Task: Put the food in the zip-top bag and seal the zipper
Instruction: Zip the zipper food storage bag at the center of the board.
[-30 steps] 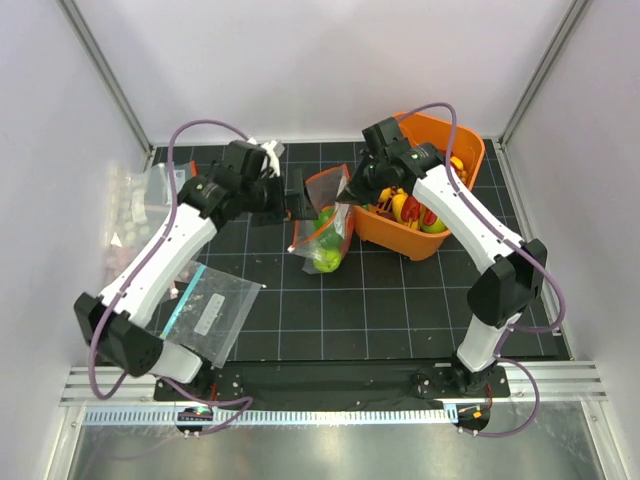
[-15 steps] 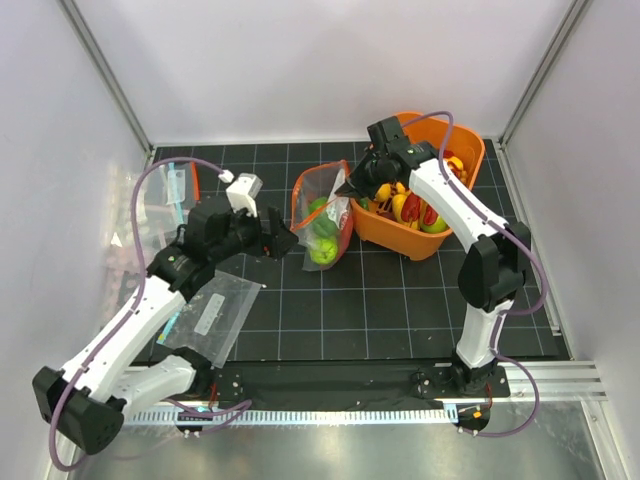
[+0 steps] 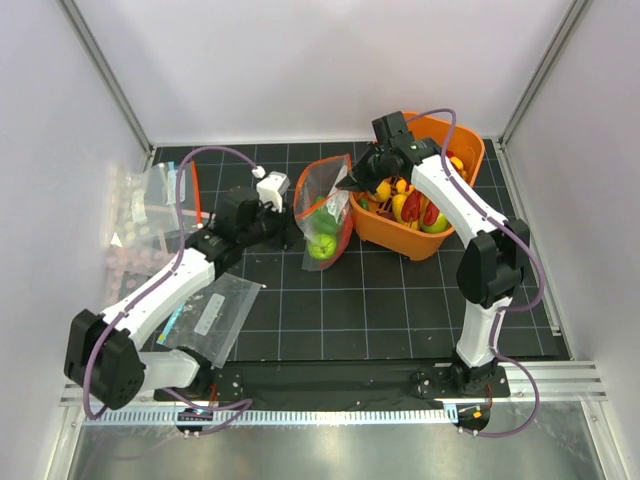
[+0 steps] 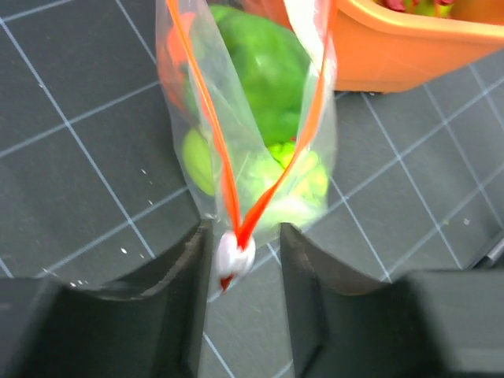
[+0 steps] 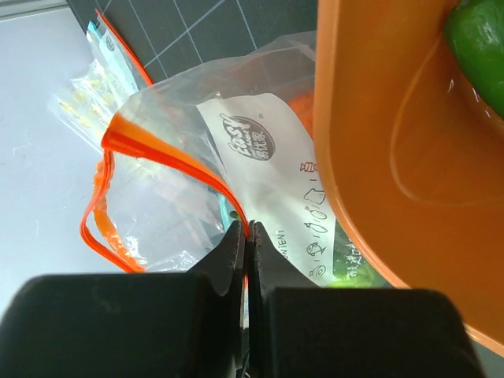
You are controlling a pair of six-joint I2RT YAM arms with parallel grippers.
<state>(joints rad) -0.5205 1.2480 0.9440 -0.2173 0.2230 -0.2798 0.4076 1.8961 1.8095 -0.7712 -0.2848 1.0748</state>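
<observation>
The zip-top bag (image 3: 322,205) hangs beside the orange bin, held up by its mouth, with green food (image 3: 322,248) inside. My right gripper (image 3: 352,183) is shut on the bag's orange-red zipper (image 5: 181,167) edge, next to the white label (image 5: 276,181). My left gripper (image 3: 288,228) is at the bag's left corner. In the left wrist view its jaws (image 4: 242,236) stand apart around the white slider (image 4: 234,256), with a gap on the right side. Green food (image 4: 268,71) shows through the plastic. More food (image 3: 410,208) lies in the bin.
The orange bin (image 3: 470,150) stands right of the bag, touching it. A flat clear bag with a teal edge (image 3: 210,315) lies at the front left. More clear bags (image 3: 140,200) are piled by the left wall.
My left arm pulled back from the bag's mouth, then came in at the bag's corner, its jaws narrowing round the slider. The right gripper kept its hold and lowered the bag slightly.
</observation>
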